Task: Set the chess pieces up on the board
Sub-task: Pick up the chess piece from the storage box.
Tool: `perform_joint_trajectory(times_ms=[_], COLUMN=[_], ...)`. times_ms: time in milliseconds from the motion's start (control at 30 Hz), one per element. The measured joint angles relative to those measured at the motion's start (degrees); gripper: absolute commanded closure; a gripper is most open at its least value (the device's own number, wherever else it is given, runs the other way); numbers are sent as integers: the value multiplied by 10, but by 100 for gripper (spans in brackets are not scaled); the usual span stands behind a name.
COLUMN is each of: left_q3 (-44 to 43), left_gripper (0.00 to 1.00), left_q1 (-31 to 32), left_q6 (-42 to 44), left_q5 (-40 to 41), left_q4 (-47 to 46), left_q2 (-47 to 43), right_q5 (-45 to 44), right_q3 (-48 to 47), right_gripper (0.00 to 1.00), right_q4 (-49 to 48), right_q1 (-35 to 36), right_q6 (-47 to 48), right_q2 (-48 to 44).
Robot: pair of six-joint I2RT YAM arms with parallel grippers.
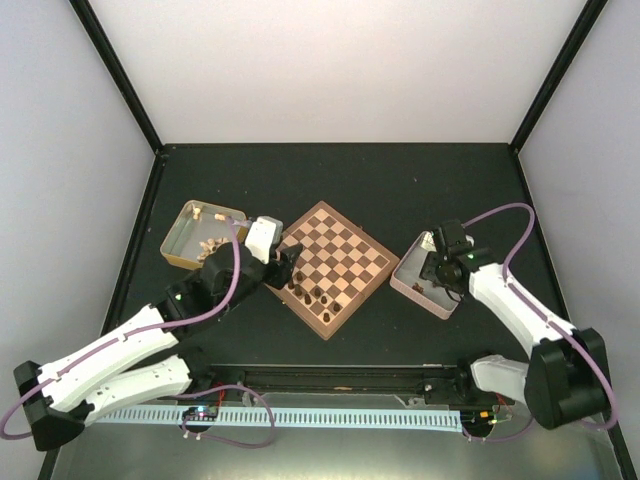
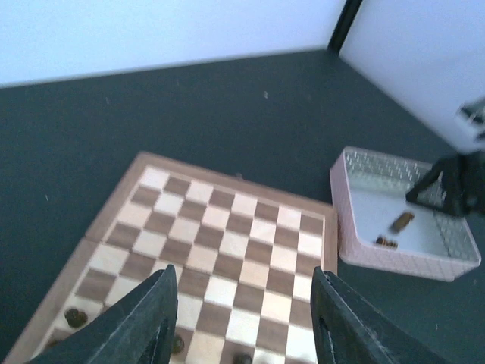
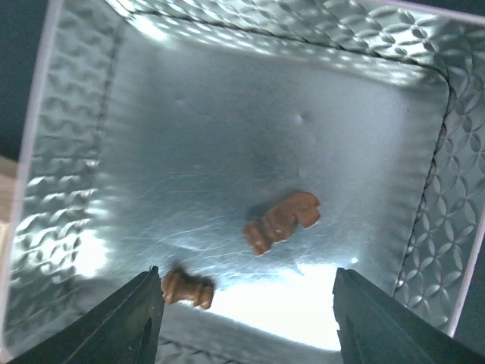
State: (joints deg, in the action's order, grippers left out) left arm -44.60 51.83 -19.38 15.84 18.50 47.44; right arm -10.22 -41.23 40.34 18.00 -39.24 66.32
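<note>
The board (image 1: pixel 340 255) lies in the middle as a diamond. A few dark brown chess pieces (image 1: pixel 312 294) stand along its near-left edge, and they also show in the left wrist view (image 2: pixel 74 317). My left gripper (image 1: pixel 288 268) hovers over the board's left corner, open and empty (image 2: pixel 242 322). My right gripper (image 1: pixel 441 270) is open and empty above the pink tray (image 1: pixel 412 290). In the right wrist view a knight-shaped brown piece (image 3: pixel 282 221) and a smaller brown piece (image 3: pixel 187 289) lie flat on the tray floor, the smaller one close to my left finger (image 3: pixel 140 318).
A gold tray (image 1: pixel 178 232) holding pale beige pieces (image 1: pixel 212 243) sits left of the board, behind my left arm. The pink tray (image 2: pixel 356 243) is right of the board. A black rail and a white strip run along the near table edge.
</note>
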Motion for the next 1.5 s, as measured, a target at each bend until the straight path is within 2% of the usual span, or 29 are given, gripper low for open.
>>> perform_joint_trajectory(times_ms=[233, 700, 800, 900, 1000, 1167, 1267, 1400, 1500], left_q3=[10, 15, 15, 15, 15, 15, 15, 8, -11], left_gripper=[48, 47, 47, 47, 47, 47, 46, 45, 40], left_q1=[0, 0, 0, 0, 0, 0, 0, -2, -9], left_q6=[8, 18, 19, 19, 19, 19, 19, 17, 12], left_q5=[14, 17, 17, 17, 17, 16, 13, -8, -35], left_q4=[-19, -20, -20, -20, -21, -21, -21, -18, -16], left_q2=[-12, 2, 3, 4, 8, 11, 16, 34, 48], right_q5=[17, 10, 0, -13, -17, -10, 16, 89, 170], right_q3=[2, 17, 12, 9, 9, 11, 17, 27, 30], right_gripper=[58, 63, 69, 80, 86, 88, 89, 88, 88], right_q4=[-17, -74, -82, -93, -97, -106, -122, -188, -253], right_q1=[-28, -30, -31, -32, -33, -33, -33, -27, -11], right_q6=[-51, -136, -139, -141, -139, -114, -76, -5, 46], right_q2=[83, 152, 164, 174, 176, 163, 124, 46, -9])
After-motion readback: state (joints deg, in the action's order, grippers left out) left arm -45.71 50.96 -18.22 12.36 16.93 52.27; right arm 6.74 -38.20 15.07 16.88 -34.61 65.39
